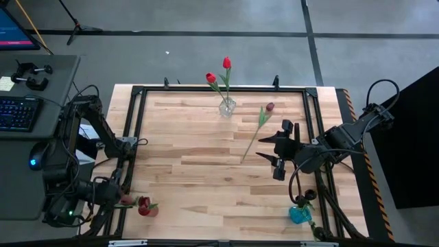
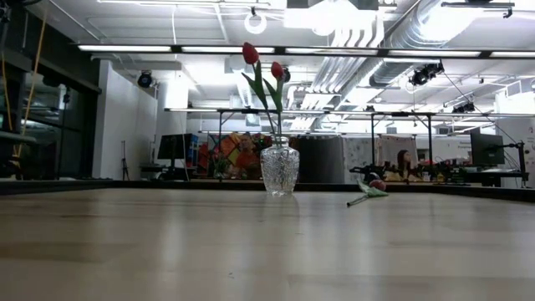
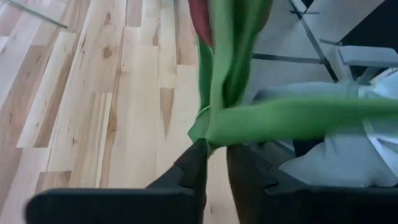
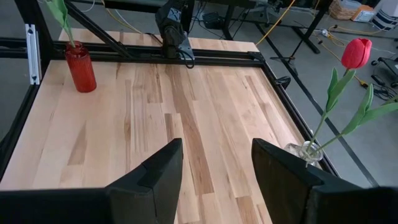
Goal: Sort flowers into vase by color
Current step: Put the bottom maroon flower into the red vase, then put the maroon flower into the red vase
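The left hand (image 1: 118, 199) sits at the worktop's (image 1: 206, 171) near-left corner, beside the red vase (image 1: 145, 208). Its fingers (image 3: 193, 171) stand close together around a green tulip stem (image 3: 221, 81) (contact cannot be told). The right hand (image 1: 274, 151) hovers with fingers apart, holding nothing, near a loose tulip (image 1: 259, 120) lying flat. The clear vase (image 1: 227, 106) holds two red tulips (image 1: 226, 64). A blue vase (image 1: 300, 214) stands at the near right.

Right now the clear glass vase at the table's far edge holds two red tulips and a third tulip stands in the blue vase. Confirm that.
Not quite. The clear glass vase does hold two red tulips, but the high view shows the third tulip lying flat on the table, near the right gripper, not in the blue vase.
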You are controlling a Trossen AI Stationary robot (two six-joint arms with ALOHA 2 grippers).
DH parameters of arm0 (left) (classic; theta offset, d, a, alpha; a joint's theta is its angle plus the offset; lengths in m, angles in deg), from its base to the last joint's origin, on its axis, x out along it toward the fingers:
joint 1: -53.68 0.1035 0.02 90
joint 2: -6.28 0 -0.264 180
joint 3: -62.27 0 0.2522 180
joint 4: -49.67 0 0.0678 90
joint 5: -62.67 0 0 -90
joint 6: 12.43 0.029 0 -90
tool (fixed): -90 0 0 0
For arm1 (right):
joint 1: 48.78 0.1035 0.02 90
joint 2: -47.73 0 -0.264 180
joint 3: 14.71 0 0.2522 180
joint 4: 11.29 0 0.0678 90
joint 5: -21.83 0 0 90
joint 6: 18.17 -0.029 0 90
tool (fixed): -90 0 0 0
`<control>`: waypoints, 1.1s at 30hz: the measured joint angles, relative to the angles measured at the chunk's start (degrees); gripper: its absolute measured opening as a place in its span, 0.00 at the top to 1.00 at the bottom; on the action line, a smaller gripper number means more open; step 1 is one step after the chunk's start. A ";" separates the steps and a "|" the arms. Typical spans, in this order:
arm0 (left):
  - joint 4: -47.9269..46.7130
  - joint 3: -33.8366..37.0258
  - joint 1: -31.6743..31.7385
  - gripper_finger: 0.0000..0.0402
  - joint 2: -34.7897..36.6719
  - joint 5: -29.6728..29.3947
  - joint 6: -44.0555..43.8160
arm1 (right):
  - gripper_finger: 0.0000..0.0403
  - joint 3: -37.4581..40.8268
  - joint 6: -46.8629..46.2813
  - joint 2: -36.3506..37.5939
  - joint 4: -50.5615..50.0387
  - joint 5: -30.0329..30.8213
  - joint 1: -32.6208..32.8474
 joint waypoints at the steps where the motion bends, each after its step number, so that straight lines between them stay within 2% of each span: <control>1: 0.01 0.00 0.00 0.85 -0.01 -0.03 -0.34 | 0.55 0.00 -0.01 0.00 0.00 0.00 0.00; 8: 0.06 0.00 0.02 0.68 0.00 -0.09 -1.73 | 0.55 0.00 -0.01 0.01 0.00 0.00 0.00; 13: -0.08 0.00 0.02 0.61 0.11 0.64 -1.69 | 0.55 0.00 0.13 0.00 0.00 0.00 0.00; 19: -2.44 0.00 0.00 0.60 2.39 9.28 -4.50 | 0.55 0.00 0.60 0.00 0.00 0.00 0.00; 22: -2.79 -0.01 0.00 0.60 4.52 5.94 -5.45 | 0.55 0.00 1.15 0.01 0.00 0.00 0.00; 28: -2.97 -2.77 0.01 0.60 9.71 0.54 0.30 | 0.55 0.00 1.11 0.00 0.00 -0.02 0.00; 33: -2.65 -7.27 0.02 0.60 13.43 -9.70 9.08 | 0.55 0.00 1.20 0.00 0.00 -0.29 0.00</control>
